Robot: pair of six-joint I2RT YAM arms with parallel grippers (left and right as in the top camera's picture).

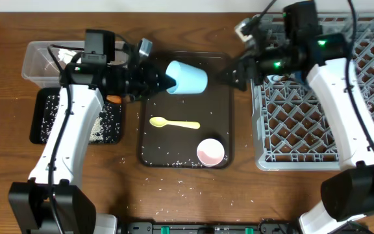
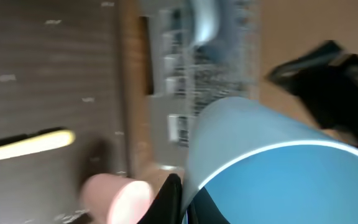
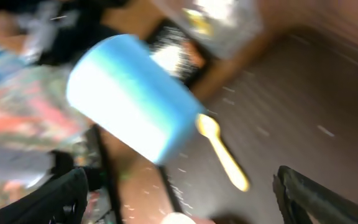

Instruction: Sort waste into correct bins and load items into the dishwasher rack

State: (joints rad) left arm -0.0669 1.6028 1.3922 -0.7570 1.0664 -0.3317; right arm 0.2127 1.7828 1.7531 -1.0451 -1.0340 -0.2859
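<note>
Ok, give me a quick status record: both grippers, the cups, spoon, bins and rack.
left gripper: shut on blue cup at its rim
blue cup: on its side over the brown tray, mouth toward left gripper
right gripper: open, at the cup's base end
yellow spoon: flat on brown tray
pink cup: upright on brown tray
black tray: rice grains inside, orange stick at its edge
clear tub: behind black tray
rack: right of brown tray, partly under right arm
</note>
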